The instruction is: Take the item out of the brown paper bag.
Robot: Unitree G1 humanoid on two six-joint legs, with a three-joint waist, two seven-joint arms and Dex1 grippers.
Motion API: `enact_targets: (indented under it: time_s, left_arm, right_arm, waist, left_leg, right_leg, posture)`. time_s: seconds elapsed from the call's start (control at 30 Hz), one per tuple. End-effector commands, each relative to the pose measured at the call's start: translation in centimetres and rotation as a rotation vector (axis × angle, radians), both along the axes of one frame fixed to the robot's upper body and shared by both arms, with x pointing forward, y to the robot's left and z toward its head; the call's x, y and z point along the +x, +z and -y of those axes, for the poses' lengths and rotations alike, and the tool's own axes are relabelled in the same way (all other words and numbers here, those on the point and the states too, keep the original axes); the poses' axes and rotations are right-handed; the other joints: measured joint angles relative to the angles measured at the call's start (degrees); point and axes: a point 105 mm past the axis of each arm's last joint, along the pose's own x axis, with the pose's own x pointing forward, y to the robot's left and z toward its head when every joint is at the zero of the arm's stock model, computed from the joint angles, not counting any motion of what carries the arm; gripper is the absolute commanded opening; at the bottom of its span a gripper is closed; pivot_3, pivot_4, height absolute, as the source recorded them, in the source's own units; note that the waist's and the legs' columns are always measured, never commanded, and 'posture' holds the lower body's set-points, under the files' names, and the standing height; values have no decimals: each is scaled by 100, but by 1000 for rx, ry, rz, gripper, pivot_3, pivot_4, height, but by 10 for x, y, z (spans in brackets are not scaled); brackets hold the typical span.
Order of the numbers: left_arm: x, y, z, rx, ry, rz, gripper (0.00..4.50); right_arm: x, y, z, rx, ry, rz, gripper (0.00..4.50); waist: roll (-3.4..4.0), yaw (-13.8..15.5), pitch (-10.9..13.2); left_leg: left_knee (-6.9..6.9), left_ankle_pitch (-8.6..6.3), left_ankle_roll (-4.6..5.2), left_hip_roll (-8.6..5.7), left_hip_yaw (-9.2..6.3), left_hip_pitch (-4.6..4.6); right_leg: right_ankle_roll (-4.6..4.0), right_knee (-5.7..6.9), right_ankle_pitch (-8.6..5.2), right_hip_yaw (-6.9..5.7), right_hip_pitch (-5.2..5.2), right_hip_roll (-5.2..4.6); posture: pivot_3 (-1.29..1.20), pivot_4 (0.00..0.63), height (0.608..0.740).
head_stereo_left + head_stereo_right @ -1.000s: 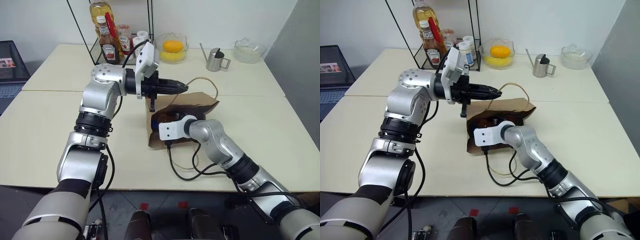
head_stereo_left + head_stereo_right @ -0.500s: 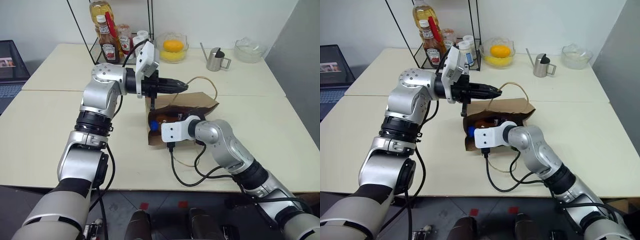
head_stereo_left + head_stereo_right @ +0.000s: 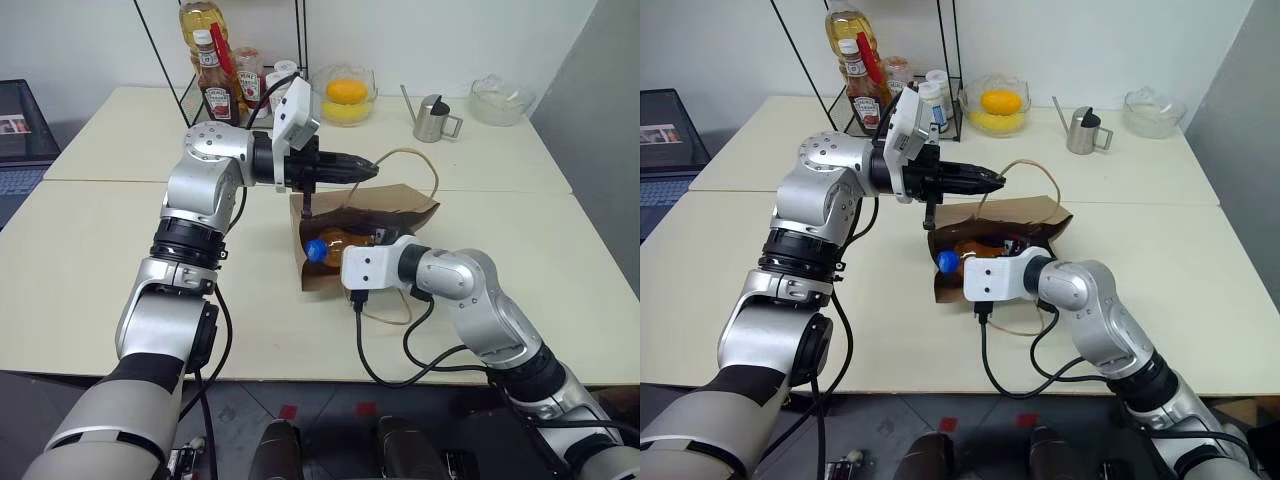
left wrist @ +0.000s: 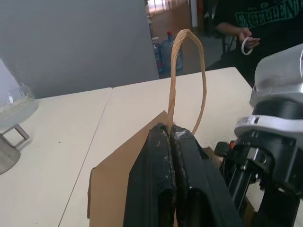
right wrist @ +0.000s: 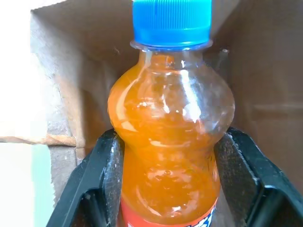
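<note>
Now orange bottle (image 5: pixel 171 142) clamped between right pincer (image 5: pixel 170 189) fingers, blue cap at bag (image 3: pixel 400 205) mouth.

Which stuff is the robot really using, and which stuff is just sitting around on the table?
Using:
- brown paper bag
- bag handle, pinched by the left claw
- orange bottle with blue cap, gripped by the right claw

Just sitting there:
- ketchup bottle
- fruit bowl
- metal jug
- glass bowl

- Cream table (image 3: pixel 90 270) spans frame.
- Brown paper bag (image 3: pixel 405 205) at centre.
- Wire rack (image 3: pixel 215 95), fruit bowl (image 3: pixel 344 98), metal pitcher (image 3: pixel 432 120), glass bowl (image 3: pixel 498 100) along top.
</note>
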Motion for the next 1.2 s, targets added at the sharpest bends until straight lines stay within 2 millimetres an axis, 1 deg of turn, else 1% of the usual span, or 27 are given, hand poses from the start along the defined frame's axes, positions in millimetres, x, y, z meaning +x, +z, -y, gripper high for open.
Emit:
enact_targets:
  time_s: [0.03, 0.5, 0.8, 1.0, 1.2]
  left_arm:
    - [-2, 12, 3, -12, -9, 54, 0]
    - [-1, 9, 5, -8, -16, 53, 0]
    - [4, 6, 7, -4, -14, 48, 0]
    - [8, 5, 11, -1, -19, 49, 0]
    - [10, 3, 18, 3, -42, 58, 0]
  right_arm:
    - [-12, 31, 2, 81, 45, 100, 2411]
    - [-41, 65, 13, 239, 136, 149, 2410]
    - [-61, 81, 23, 361, 125, 156, 2410]
    - [-74, 106, 43, 454, 35, 214, 2410]
    - [-87, 114, 61, 479, -45, 277, 2410]
  waist:
    - [0, 0, 0]
    - [-1, 6, 1]
    - [-1, 15, 1]
    - [-1, 34, 0]
    - [-1, 45, 0]
  left_leg:
    - [0, 0, 0, 0, 0, 0]
    - [-5, 0, 0, 0, 0, -1]
    - [-7, 0, 0, 0, -1, -2]
    - [-8, 0, -1, 0, -1, -2]
    - [-14, -1, 2, -1, -1, -2]
  right_leg:
    - [0, 0, 0, 0, 0, 0]
    - [0, -6, 0, -1, 1, 0]
    - [0, -8, 0, -1, 2, 0]
    - [0, -9, 0, -1, 2, 0]
    - [0, -15, 0, -2, 4, 0]
  posture:
    - [0, 150, 740]
    - [0, 150, 740]
    - [0, 150, 740]
    - [0, 150, 740]
    - [0, 150, 740]
